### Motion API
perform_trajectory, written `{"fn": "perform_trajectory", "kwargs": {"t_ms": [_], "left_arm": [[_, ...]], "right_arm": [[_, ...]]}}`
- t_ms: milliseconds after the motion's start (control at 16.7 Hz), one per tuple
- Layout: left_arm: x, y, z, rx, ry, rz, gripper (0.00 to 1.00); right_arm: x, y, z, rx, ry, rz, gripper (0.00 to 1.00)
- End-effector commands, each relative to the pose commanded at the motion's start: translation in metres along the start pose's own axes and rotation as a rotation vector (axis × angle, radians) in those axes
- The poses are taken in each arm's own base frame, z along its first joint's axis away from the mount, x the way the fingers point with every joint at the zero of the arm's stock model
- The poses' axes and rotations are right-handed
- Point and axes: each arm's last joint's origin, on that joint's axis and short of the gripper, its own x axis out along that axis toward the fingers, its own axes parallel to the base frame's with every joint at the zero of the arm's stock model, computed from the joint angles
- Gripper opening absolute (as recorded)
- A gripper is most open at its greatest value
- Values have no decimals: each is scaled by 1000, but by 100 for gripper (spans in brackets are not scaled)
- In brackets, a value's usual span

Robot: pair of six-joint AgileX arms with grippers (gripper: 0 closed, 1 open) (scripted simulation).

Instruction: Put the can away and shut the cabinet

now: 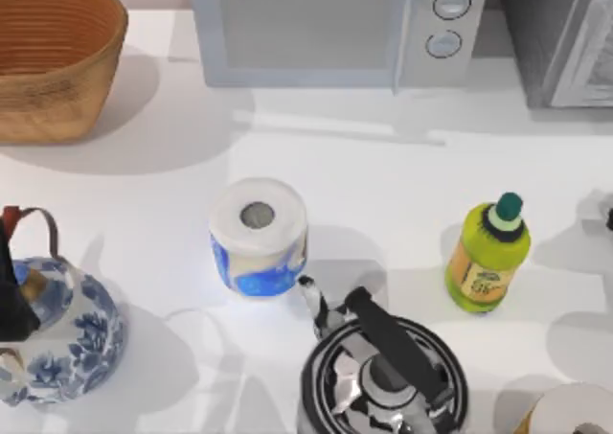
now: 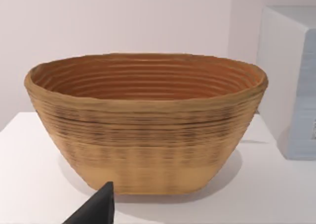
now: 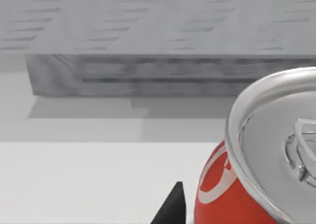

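The can (image 3: pixel 237 194) is red with a silver top and pull tab, and it stands very close in the right wrist view. A dark tip of my right gripper (image 3: pixel 173 206) shows just beside it; whether it grips the can I cannot tell. Beyond the can lies the cabinet (image 3: pixel 148 61), its pale grey-white front facing me. In the top view the cabinet (image 1: pixel 565 41) is a dark grey box with a pale framed panel at the back right corner. My left gripper (image 1: pixel 10 305) hangs at the left edge, over the teapot.
A woven basket (image 1: pixel 53 60) stands at the back left, with a microwave (image 1: pixel 335 27) at the back middle. A paper roll (image 1: pixel 259 233) is at the centre and a green bottle (image 1: pixel 487 257) stands to its right. At the front are a black kettle (image 1: pixel 383 372) and a blue-white teapot (image 1: pixel 67 333).
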Motion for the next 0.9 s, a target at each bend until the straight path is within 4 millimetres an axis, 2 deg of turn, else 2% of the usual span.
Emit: {"fn": "perform_trajectory", "kwargs": {"t_ms": [300,900], "left_arm": [[0,0,0,0,0,0,100],[0,0,0,0,0,0,100]], "right_arm": [[0,0,0,0,0,0,2],[0,-1,0,2,0,-2,0]]}}
